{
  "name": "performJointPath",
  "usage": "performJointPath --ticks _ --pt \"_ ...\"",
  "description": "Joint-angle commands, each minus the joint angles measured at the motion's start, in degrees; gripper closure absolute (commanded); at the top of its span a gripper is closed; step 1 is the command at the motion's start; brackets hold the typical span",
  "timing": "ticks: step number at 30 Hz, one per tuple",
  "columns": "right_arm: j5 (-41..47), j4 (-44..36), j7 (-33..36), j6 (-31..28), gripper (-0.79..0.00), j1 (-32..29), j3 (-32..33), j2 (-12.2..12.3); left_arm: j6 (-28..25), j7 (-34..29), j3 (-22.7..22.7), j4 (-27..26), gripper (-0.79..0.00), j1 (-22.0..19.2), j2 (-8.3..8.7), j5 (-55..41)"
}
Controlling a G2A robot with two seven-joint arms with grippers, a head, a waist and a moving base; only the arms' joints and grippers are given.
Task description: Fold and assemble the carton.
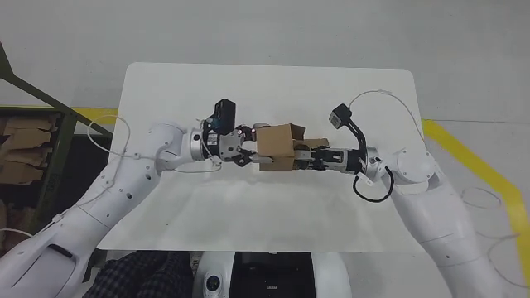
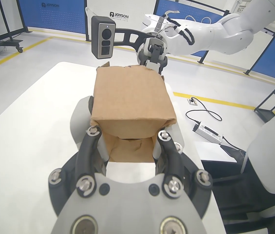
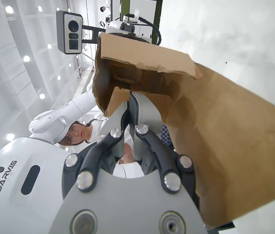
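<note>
The carton (image 1: 276, 146) is held above the surface (image 1: 166, 91), long axis running from tool to tool. The right tool (image 3: 130, 101) is clenched on nothing, its tips pushing at the flaps of one end. The left tool (image 2: 128, 143), fingers spread, straddles the opposite open end.

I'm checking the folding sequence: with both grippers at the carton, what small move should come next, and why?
Probably the left gripper should keep holding the carton still while the right gripper works the flaps at its end. The carton is held over the table, the end facing the left gripper gapes between its spread fingers, and these steady it while the right gripper's shut fingers push at the far end's flaps.
</note>
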Motion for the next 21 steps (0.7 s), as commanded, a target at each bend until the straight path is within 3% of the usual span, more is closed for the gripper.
performJointPath --ticks 1,10,15,21 --pt "-0.11 -0.02 -0.38 0.02 0.000 -0.47 1.33 0.29 0.00 0.01 -0.05 0.13 -0.342 0.04 0.04 -0.01" --pt "-2.08 -0.22 -5.34 3.47 0.000 -0.70 6.17 1.22 0.00 0.62 -0.08 -0.30 -0.336 0.79 0.31 -0.16" --pt "-3.50 1.30 -8.57 5.96 0.000 2.31 3.75 0.69 0.00 1.29 0.08 -1.02 -0.339 1.36 0.44 0.39" --pt "-4.25 1.20 -6.23 5.47 0.000 4.98 -0.94 -0.08 0.00 1.90 -0.01 -0.92 -0.348 1.61 0.56 0.67"
